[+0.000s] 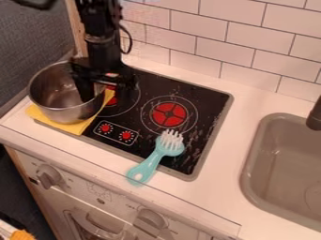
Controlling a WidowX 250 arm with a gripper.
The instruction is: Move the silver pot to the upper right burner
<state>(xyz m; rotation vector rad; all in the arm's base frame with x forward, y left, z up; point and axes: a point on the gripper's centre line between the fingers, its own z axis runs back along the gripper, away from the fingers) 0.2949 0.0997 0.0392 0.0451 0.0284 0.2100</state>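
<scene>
The black gripper [102,88] is at the upper left, low over the right rim of the silver pot [57,108]. Its fingers are apart, one inside the pot and the other outside, with the rim between them. The pot stands upright on a yellow cloth [80,126] at the stove's left edge. Right of the pot, the right burner [169,114] has a red centre with nothing on it. The left burner [111,97] is partly hidden by the pot and the gripper.
A teal brush [149,164] lies across the stove's front edge, bristles towards the right burner. Two red knobs [116,131] are marked between pot and brush. A grey sink [251,173] with a dark faucet [315,115] is at the right; a tiled wall [225,47] stands behind.
</scene>
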